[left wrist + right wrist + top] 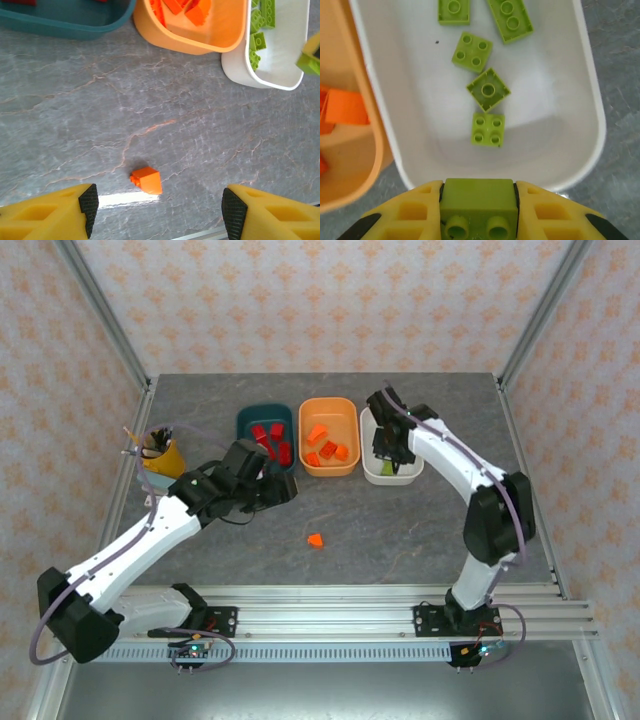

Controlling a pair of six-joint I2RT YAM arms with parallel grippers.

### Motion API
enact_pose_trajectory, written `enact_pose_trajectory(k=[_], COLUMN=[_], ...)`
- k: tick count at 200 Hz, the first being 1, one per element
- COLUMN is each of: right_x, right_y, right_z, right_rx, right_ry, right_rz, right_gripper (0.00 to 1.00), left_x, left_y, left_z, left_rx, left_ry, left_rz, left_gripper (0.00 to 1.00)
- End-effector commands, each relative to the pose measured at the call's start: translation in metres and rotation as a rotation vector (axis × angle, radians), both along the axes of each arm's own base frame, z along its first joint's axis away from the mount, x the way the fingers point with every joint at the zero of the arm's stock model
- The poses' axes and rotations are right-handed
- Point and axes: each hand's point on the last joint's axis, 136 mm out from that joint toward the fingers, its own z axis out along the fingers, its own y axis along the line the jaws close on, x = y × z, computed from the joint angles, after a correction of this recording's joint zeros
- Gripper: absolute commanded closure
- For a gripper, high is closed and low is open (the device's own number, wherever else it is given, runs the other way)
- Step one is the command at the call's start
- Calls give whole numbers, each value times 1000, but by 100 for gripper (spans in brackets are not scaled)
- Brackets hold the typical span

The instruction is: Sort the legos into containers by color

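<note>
Nearly sorted, I judged: right fingers (410, 215) held a lime brick (479, 200), left fingers (45, 220) stood wide over one orange brick (146, 180)

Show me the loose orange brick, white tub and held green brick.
loose orange brick (146, 180), left wrist view, sloped top.
white tub (596, 100), right wrist view, right rim.
held green brick (478, 197), right wrist view, upper face.

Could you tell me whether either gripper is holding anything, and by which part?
The right gripper pinches a lime green lego by its two opposite sides; the left gripper is open and holds nothing.
</note>
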Motion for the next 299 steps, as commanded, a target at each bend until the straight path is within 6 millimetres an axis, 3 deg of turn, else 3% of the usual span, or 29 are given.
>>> enact_pose_trajectory(k=[1, 31, 54, 84, 116, 154, 196, 252, 299], right_x=[24, 43, 47, 47, 48, 40, -5, -93, -128], right_y=[14, 16, 15, 14, 14, 6, 12, 41, 35], right_z=[-15, -45, -61, -69, -51, -2, 35, 28, 25], right_rx=[69, 174, 221, 236, 244, 243, 254, 277, 290], right_ry=[59, 152, 205, 224, 180, 73, -27, -20, -15], right_rz=[73, 49, 24, 9, 6, 2, 55, 154, 148], right_gripper=[70, 68, 63, 46, 38, 38, 37, 35, 35], left_x=[11, 10, 5, -3, -14, -27, -43, -44, -42], left_y=[-15, -22, -22, -25, -31, -40, -52, -63, -67], left_z=[17, 12, 7, -10, -34, -60, -97, -137, -161], left_rx=[-30, -21, -5, 3, 22, 78, 147, 232, 285], left_ry=[-58, -47, -25, 36, 115, 199, 309, 389, 442], left_rz=[-12, -16, -12, -19, -47, -91, -119, -104, -104], left_gripper=[31, 31, 31, 31, 30, 28, 22, 23, 33])
